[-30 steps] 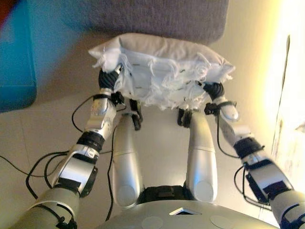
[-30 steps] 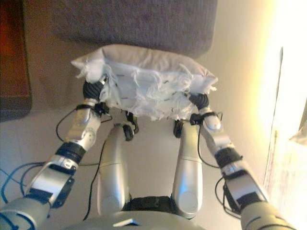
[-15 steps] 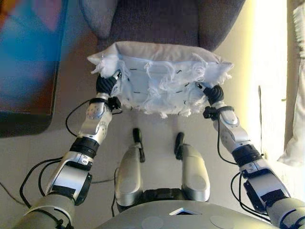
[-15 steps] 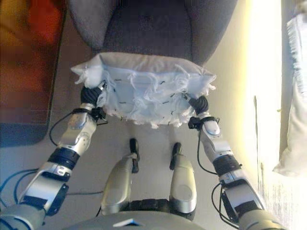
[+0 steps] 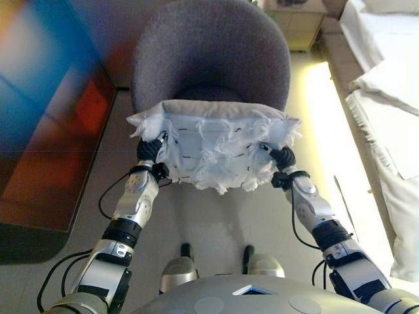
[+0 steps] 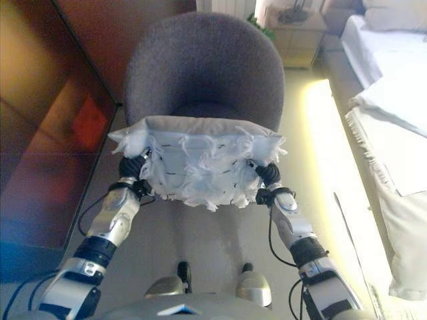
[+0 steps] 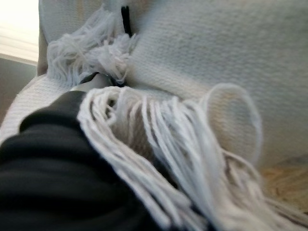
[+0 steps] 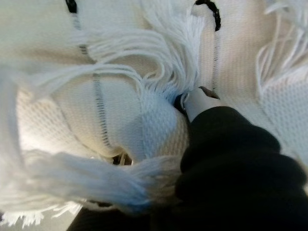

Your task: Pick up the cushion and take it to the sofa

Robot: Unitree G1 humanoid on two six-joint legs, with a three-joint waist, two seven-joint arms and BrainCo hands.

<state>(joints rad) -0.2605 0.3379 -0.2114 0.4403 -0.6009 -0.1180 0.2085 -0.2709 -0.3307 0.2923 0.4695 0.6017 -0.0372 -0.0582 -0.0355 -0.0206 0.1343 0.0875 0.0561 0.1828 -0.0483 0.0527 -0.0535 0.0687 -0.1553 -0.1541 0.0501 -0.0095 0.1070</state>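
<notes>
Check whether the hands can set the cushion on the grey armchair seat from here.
Probably yes. The cushion, carried between the left hand and right hand, hangs just in front of the grey armchair, and the seat looks bare with nothing between.

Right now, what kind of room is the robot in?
Probably a bedroom or hotel room: a white-sheeted bed along one side, a bedside cabinet at the far wall, and a grey tub armchair just beyond the cushion.

Cushion (image 5: 214, 147) now before armchair (image 5: 211, 59).
</notes>
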